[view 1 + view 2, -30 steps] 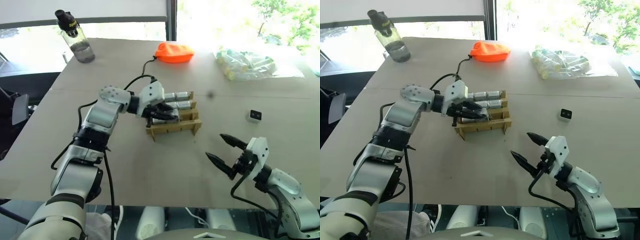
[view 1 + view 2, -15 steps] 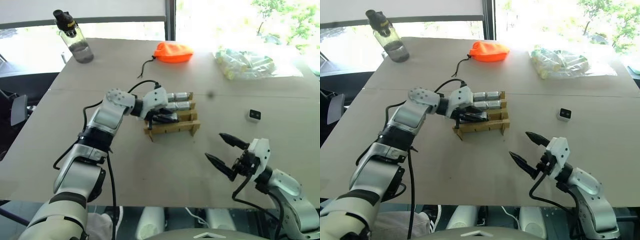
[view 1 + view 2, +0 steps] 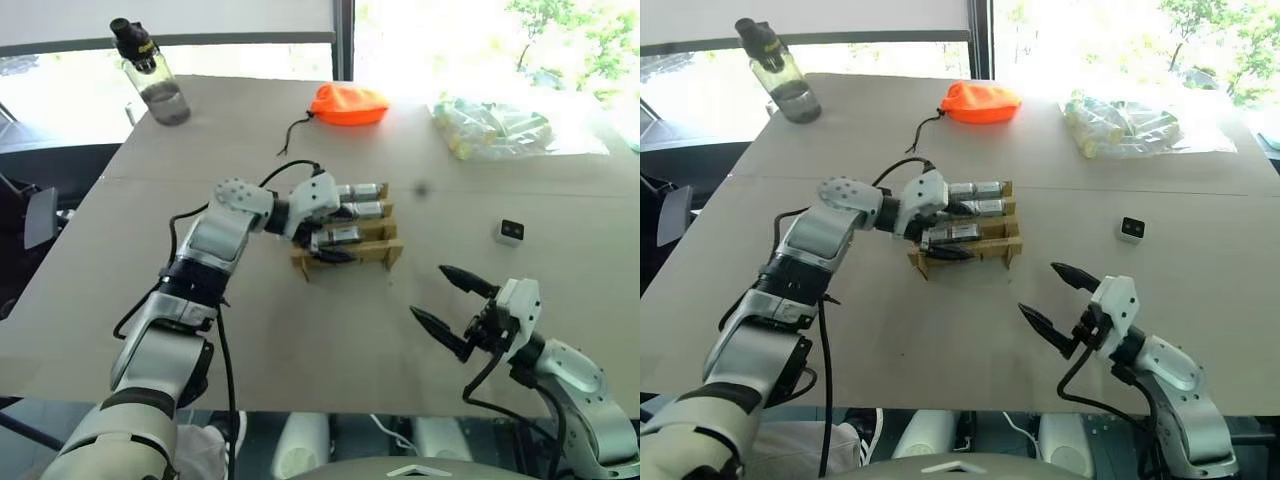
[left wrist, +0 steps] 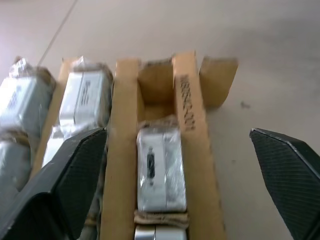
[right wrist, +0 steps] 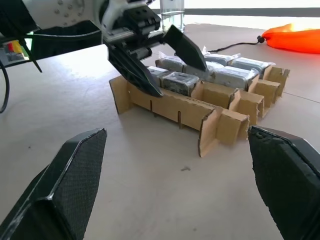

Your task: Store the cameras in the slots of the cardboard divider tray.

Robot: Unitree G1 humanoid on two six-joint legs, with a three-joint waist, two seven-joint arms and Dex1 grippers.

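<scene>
The cardboard divider tray [image 3: 965, 248] is set near the middle of the table [image 3: 940, 330], with three rows of slots. Cameras [image 4: 160, 170] are seen lying in its slots; a wrapped silver one sits in the third row in the left wrist view, others [image 4: 85, 97] fill the rows beside it, but an exact count cannot be made. One more camera [image 3: 1130, 229], with a black face, lies apart on the table at about three o'clock from the tray. The left gripper [image 3: 945, 232] is held over the tray with its two fingers spread wide, nothing between them. The right gripper [image 3: 1060, 300] hangs at about five o'clock from the tray, its fingers also spread wide and empty. One orange pouch [image 3: 980, 102] lies at twelve o'clock, one bottle [image 3: 780, 75] at ten o'clock, and one clear bag [image 3: 1130, 125] at two o'clock.
</scene>
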